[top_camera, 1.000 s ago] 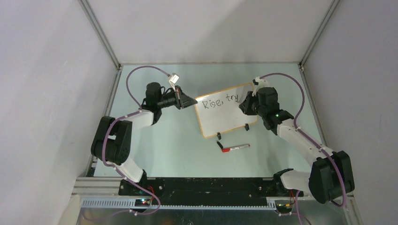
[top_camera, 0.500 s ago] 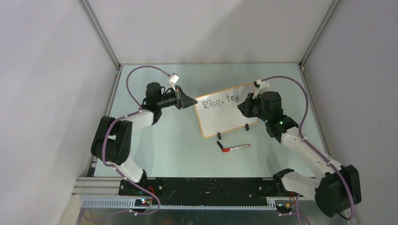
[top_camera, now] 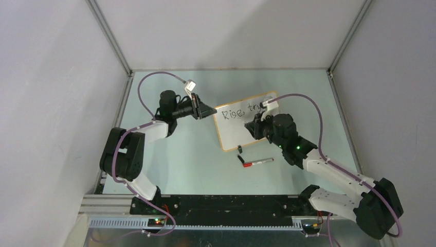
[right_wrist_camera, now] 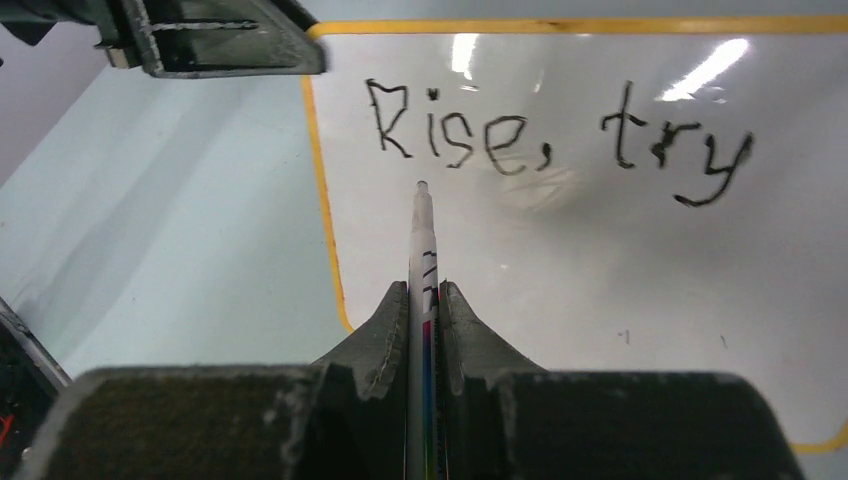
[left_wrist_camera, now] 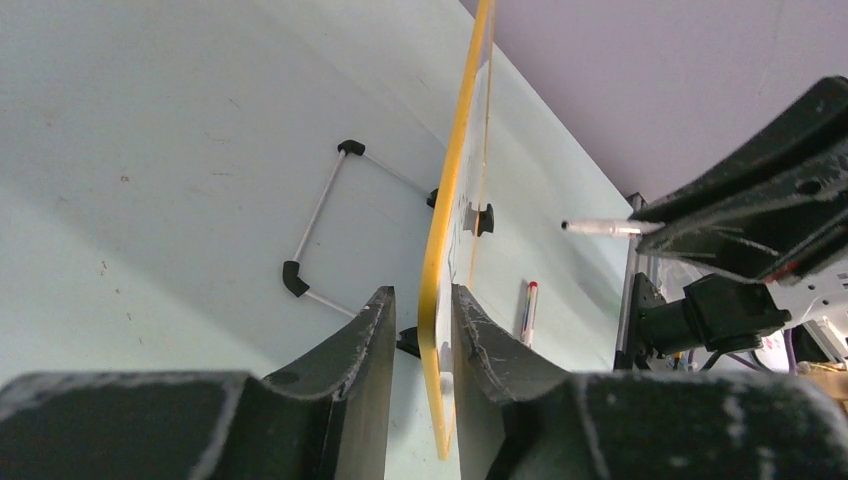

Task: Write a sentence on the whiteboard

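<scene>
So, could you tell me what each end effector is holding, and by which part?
Right end effector: a marker, by its barrel. Left end effector: only straddles the whiteboard's edge, gap showing.

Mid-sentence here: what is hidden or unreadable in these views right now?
Top view: the whiteboard's lower right corner, behind the right gripper.
Left wrist view: the sentence, board seen edge-on.
Right wrist view: the marker's barrel, between the fingers.

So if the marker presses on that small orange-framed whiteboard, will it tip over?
Probably tips easily: the thin orange-framed whiteboard stands on edge on small black clip feet. Likely light, so the white marker could shove it back.
</scene>
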Action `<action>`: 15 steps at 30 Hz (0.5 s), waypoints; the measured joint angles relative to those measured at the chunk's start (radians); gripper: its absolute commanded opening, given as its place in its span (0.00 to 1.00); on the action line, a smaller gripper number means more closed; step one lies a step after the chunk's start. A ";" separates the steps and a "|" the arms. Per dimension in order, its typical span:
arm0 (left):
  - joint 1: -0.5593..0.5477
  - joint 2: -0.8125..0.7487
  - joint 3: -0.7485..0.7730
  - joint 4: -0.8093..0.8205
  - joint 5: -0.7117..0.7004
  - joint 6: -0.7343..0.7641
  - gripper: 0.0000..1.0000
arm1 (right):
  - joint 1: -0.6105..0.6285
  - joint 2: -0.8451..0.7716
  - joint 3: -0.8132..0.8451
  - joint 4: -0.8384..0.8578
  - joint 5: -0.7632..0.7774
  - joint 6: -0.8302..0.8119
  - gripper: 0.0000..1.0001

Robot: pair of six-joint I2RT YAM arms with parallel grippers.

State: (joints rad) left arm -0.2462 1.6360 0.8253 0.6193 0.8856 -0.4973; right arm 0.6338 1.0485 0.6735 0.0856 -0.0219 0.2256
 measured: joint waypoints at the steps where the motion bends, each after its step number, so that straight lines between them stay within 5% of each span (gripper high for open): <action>1: 0.000 0.000 0.000 0.000 0.000 0.000 0.32 | 0.026 0.006 0.000 0.011 0.019 -0.012 0.00; 15: 0.000 -0.039 -0.025 -0.005 -0.047 -0.026 0.35 | 0.138 0.053 -0.016 0.091 0.155 -0.066 0.00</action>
State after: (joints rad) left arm -0.2462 1.5970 0.8005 0.6144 0.8383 -0.5232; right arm 0.7723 1.1011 0.6579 0.1768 0.1333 0.1596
